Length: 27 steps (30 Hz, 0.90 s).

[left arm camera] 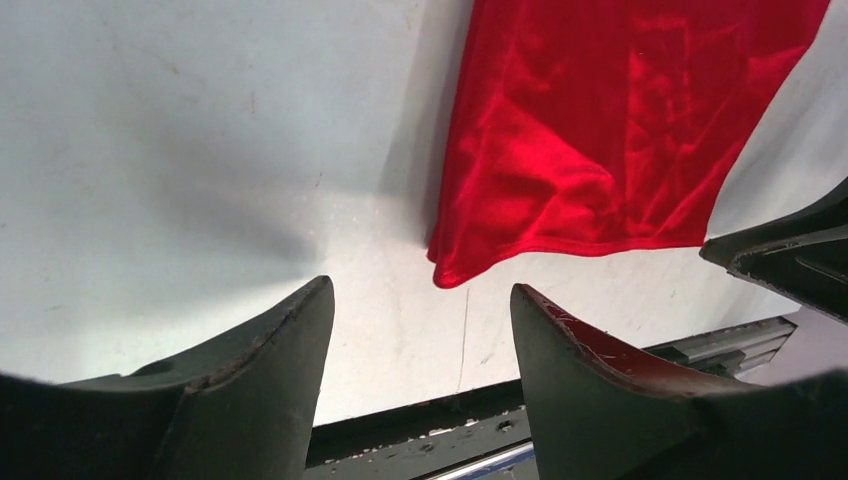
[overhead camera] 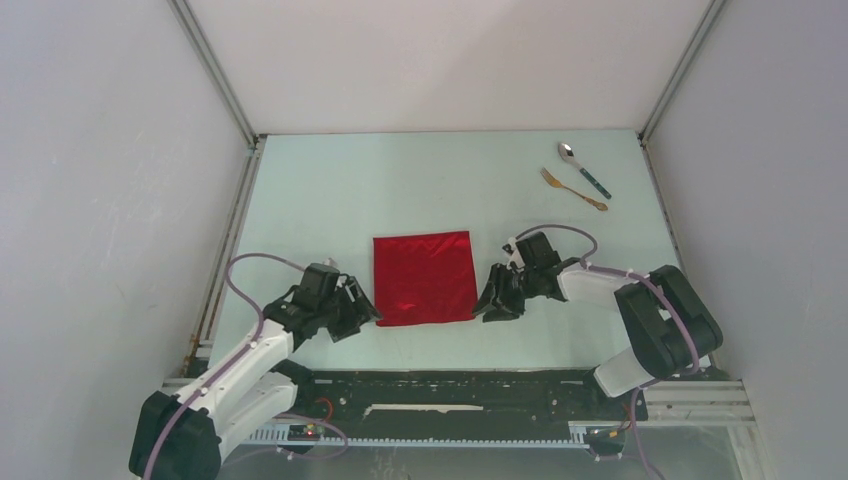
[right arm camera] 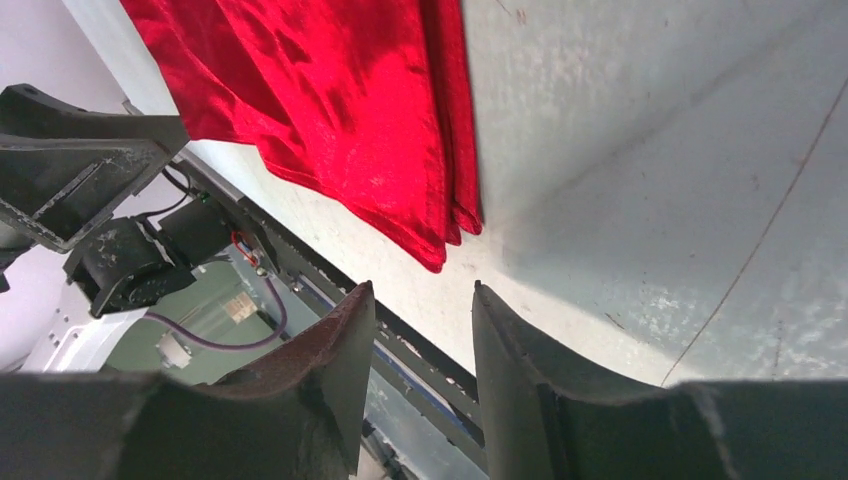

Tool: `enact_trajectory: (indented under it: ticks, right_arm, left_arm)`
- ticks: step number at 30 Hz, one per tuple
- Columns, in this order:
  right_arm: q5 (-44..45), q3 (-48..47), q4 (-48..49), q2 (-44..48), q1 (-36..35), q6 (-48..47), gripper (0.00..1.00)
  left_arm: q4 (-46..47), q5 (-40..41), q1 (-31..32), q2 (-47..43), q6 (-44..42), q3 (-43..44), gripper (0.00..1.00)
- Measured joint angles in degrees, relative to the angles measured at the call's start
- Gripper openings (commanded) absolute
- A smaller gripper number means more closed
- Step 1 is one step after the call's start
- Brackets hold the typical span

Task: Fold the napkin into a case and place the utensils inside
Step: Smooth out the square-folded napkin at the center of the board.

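The red napkin [overhead camera: 423, 277] lies flat as a rough square in the middle of the table, with layered edges at its near right corner [right arm camera: 440, 240]. My left gripper [overhead camera: 368, 310] is open and empty, low at the napkin's near left corner [left arm camera: 450, 270]. My right gripper [overhead camera: 487, 305] is open and empty, low at the near right corner. The spoon [overhead camera: 584, 169] with the teal handle and the gold-bronze fork [overhead camera: 573, 189] lie side by side at the far right of the table.
The table's [overhead camera: 330, 190] near edge with a black rail [overhead camera: 450, 385] runs just to the near side of both grippers. White walls [overhead camera: 120, 200] enclose the left, right and back.
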<state>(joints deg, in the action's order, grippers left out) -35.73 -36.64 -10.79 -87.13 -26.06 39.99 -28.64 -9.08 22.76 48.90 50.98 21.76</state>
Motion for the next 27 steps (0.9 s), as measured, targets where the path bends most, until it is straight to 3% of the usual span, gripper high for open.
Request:
enact_trajectory:
  ticks: [12, 27]
  right_arm:
    - [-2.36, 4.09, 10.95, -2.38, -1.73, 9.46, 0.39]
    - [-1.84, 5.01, 13.66, -3.91, -2.08, 12.26, 0.43]
  left_arm:
    - [-0.50, 0.31, -0.02, -0.15, -0.02, 0.00, 0.62]
    - [0.26, -0.13, -0.02, -0.28, 0.00, 0.00, 0.62]
